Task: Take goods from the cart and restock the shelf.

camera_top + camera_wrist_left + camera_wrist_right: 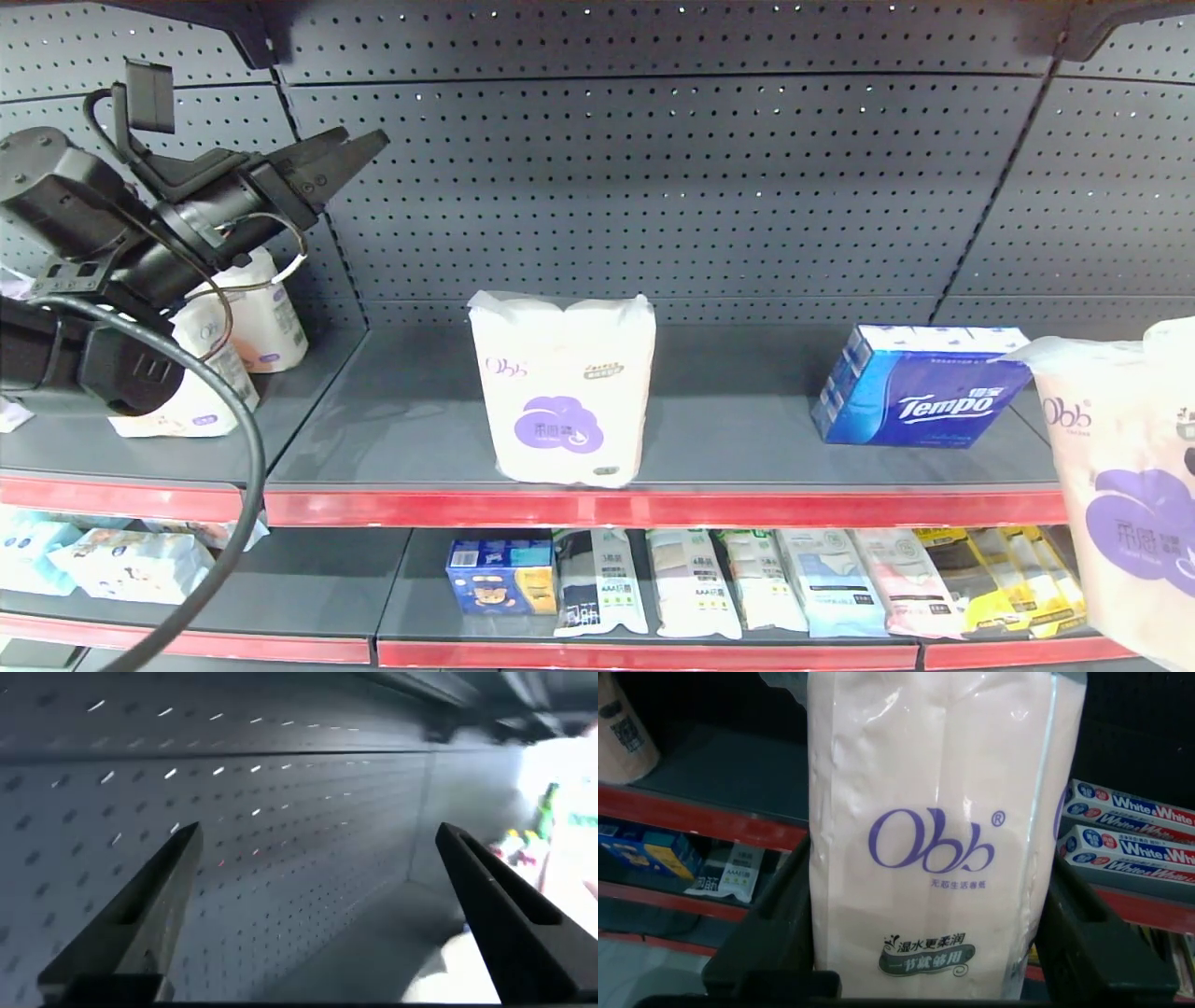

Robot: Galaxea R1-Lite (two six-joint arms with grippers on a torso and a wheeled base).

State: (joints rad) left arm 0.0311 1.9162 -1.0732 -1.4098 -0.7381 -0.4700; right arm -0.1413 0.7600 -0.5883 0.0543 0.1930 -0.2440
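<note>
The right gripper clamps an upright tissue pack at the head view's lower right edge. The bare shelf between the twin pack and the blue box lies up-left of it, nearest this arm. The left gripper, upper left, is spread and empty. Both packs carry purple lettering and a cloud emblem

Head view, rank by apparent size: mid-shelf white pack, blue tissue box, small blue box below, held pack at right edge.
1. white pack
2. blue tissue box
3. small blue box
Unranked: held pack, cropped and nearest camera.
</note>
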